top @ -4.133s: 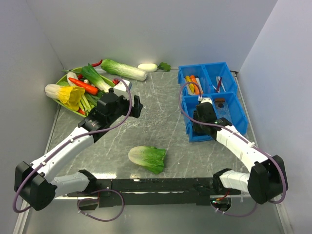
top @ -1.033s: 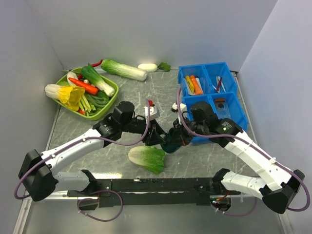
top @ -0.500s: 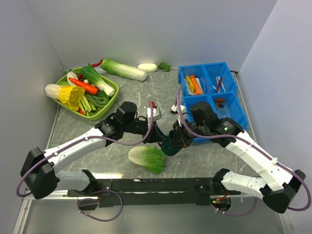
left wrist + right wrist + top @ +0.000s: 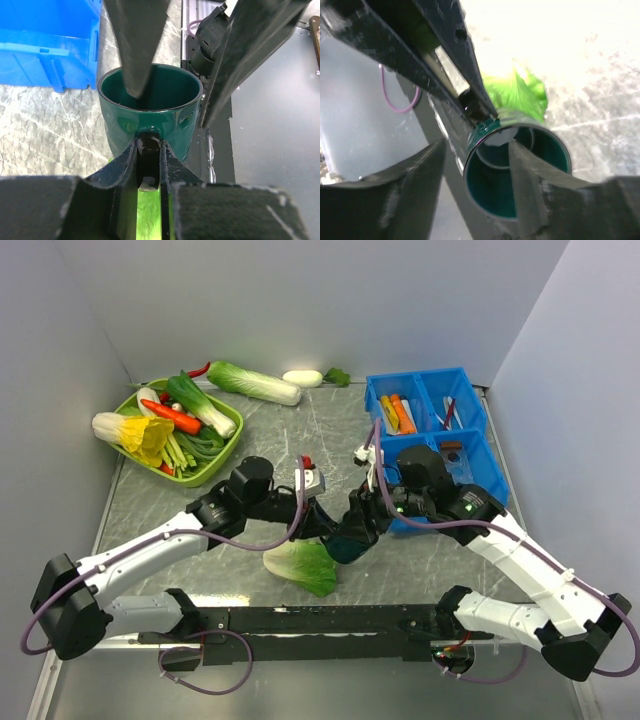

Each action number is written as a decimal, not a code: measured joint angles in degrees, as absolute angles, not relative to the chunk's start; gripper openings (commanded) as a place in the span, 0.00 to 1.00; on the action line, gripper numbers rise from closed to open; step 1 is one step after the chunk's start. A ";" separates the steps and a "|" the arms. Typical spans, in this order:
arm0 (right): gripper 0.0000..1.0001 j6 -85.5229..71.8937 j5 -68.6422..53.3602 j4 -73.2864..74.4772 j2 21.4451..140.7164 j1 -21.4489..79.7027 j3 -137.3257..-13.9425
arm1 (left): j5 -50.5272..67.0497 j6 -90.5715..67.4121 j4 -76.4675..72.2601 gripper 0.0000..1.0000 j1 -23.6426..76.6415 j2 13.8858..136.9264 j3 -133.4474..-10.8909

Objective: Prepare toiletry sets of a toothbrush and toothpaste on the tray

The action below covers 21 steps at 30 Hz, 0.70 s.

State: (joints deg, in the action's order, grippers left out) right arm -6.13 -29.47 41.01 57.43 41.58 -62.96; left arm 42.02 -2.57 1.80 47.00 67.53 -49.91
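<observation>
Our left hand point(image 4: 148, 150) is pinching the handle of a dark green mug point(image 4: 150, 117), while our right hand point(image 4: 475, 150) is standing wide over the mug's rim.

We are gripping the handle with the left hand narrowed tight, one finger pressed on each side of it, and the mug's mouth is facing the right hand. We are spreading the right hand's fingers well apart, one reaching down inside the mug and the other outside its wall, so this hand is holding nothing. Just beneath both hands, on their near side, a leafy cabbage point(image 4: 303, 565) is lying on the tabletop point(image 4: 330, 440). Well beyond the right hand, the toothpaste point(image 4: 396, 412) and the toothbrush point(image 4: 448, 412) are lying in the two far compartments of the blue bin point(image 4: 430, 373), the toothpaste in the compartment toward the left hand's side.
</observation>
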 measured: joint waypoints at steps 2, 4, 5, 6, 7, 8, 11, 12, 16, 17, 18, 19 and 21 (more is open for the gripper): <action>0.76 -6.35 -29.34 39.94 57.17 41.47 -62.96 | 41.10 -2.55 1.69 0.01 47.18 66.54 -49.06; 0.79 -6.55 -28.86 39.35 56.82 41.34 -62.96 | 40.07 -2.55 1.45 0.01 47.24 65.69 -48.40; 0.80 -6.59 -28.45 39.16 56.55 41.25 -62.96 | 39.51 -2.50 1.30 0.01 47.24 65.28 -48.10; 0.81 -6.70 -27.97 38.96 56.12 41.12 -62.96 | 38.74 -2.37 1.23 0.01 47.24 64.75 -47.79; 0.82 -6.92 -27.29 38.85 55.51 40.93 -62.89 | 38.15 -2.31 1.15 0.01 47.24 64.34 -47.59; 0.83 -7.25 -26.59 38.52 54.65 40.53 -62.59 | 37.04 -2.17 1.02 0.01 47.24 63.66 -47.22; 0.84 -8.47 -23.42 37.63 50.92 38.94 -60.62 | 33.87 -1.04 0.95 0.01 47.64 61.63 -46.46; 0.83 -8.93 -22.48 37.30 49.50 38.37 -59.72 | 32.42 -0.40 0.86 0.01 48.05 60.75 -46.13; 0.81 -10.39 -20.08 37.15 47.57 36.10 -57.63 | 28.10 1.72 0.27 0.01 50.37 57.58 -44.53; 0.80 -10.92 -19.90 37.17 47.59 35.27 -57.54 | 27.38 2.17 0.25 0.01 50.89 57.01 -44.23; 0.79 -11.33 -19.92 36.91 47.86 34.39 -57.47 | 26.72 2.59 0.27 0.01 51.42 56.58 -44.01; 0.79 -11.70 -20.03 36.62 48.27 33.67 -57.36 | 26.37 2.85 0.27 0.01 51.70 56.42 -43.94; 0.76 -12.43 -20.67 36.32 49.47 32.34 -57.04 | 25.50 3.44 0.27 0.01 52.25 56.38 -43.94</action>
State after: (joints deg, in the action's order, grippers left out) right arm -12.43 -20.67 36.32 49.47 32.34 -57.04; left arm 25.50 3.44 0.27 52.25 56.38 -43.94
